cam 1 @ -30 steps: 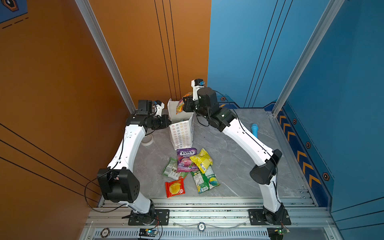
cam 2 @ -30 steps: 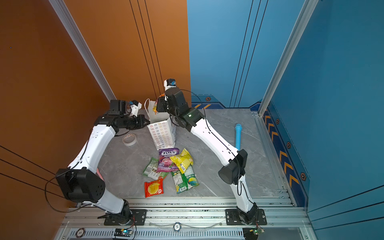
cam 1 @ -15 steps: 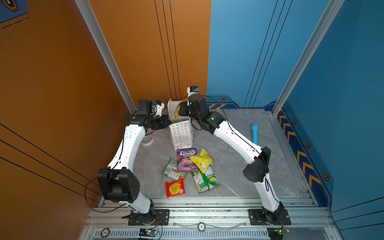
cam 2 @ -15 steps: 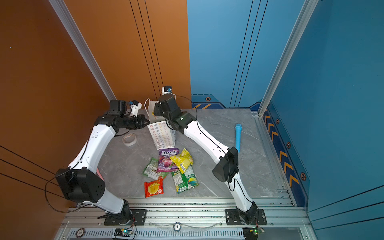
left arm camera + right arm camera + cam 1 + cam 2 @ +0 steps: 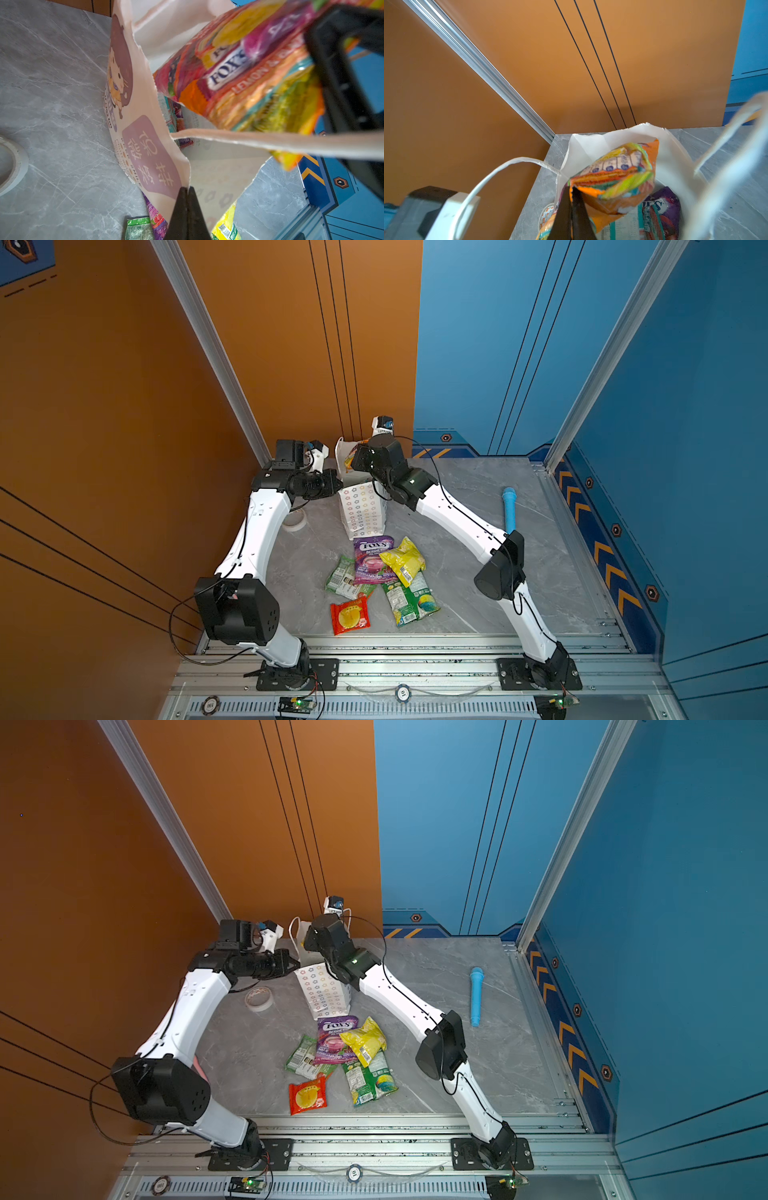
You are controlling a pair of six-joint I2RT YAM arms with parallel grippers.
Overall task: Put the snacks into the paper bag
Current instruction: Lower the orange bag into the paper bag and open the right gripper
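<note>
The left claw (image 5: pixel 187 190) is closed, pinching the top edge of a white paper gift bag (image 5: pixel 145 149) printed with a cartoon figure. The bag stands open on the grey marble table (image 5: pixel 561 572). The right claw (image 5: pixel 571 192) is clamped on a crinkly orange FOX'S candy packet (image 5: pixel 616 182), which hangs in the bag's mouth. Beneath this claw, a dark purple packet (image 5: pixel 662 212) lies inside the bag. Other snacks, including a purple FOX'S packet (image 5: pixel 371 558) and a yellow pouch (image 5: pixel 403 560), lie on the table, nearer the arm bases than either claw.
</note>
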